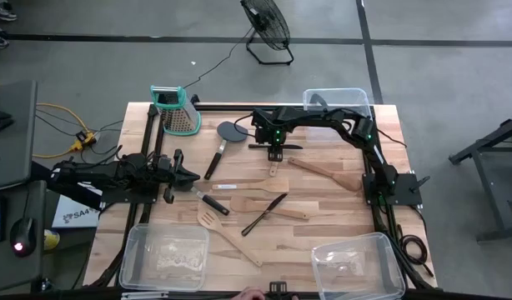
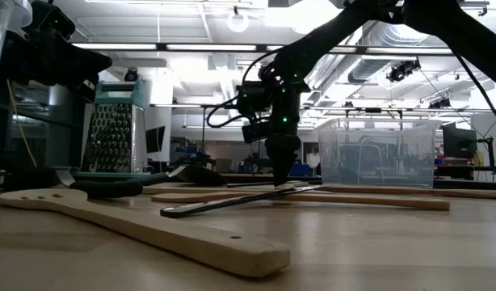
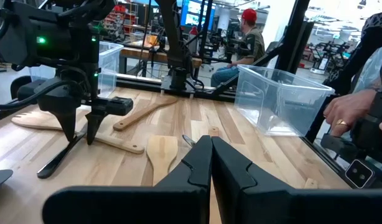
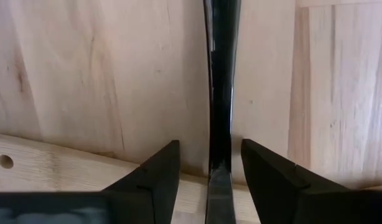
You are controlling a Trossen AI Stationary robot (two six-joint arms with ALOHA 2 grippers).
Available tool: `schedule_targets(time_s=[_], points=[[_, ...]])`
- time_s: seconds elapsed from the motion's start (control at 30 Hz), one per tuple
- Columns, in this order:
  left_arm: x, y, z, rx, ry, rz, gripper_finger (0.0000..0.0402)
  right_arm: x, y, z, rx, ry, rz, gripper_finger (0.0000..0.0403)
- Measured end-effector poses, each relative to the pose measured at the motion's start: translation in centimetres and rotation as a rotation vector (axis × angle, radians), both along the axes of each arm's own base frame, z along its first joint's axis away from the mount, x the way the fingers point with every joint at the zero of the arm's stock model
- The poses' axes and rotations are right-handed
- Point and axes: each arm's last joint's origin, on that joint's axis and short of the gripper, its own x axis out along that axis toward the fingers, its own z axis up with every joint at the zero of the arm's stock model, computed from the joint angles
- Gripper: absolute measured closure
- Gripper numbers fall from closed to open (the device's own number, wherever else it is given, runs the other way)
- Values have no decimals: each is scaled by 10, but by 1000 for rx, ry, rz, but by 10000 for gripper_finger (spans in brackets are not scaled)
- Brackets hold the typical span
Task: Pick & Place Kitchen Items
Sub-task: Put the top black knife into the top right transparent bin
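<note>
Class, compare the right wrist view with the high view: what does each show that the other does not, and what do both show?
Only the right wrist view shows the right gripper open, one finger on each side of the thin black-handled tool, not yet closed on it. Only the high view shows the whole table: the left gripper waiting at the left edge, the box grater, three clear bins and the other wooden utensils. Both show that black tool lying across a wooden handle.

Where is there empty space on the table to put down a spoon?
Bare wood shows between the box grater and the left gripper, and between the two front bins. The middle is crowded with wooden utensils, where the right gripper works.
</note>
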Motion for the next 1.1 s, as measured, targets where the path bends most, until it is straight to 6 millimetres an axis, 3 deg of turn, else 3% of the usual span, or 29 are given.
schedule_targets(time_s=[0.5, 0.77, 1.1], points=[[0, 0, 0, 0, 0, 0, 396, -1, -4, 0, 20, -14, -10, 365], [0, 0, 0, 0, 0, 0, 396, -1, -4, 0, 20, -15, -16, 362], [0, 0, 0, 0, 0, 0, 396, 0, -5, 8, 35, -54, -182, 371]])
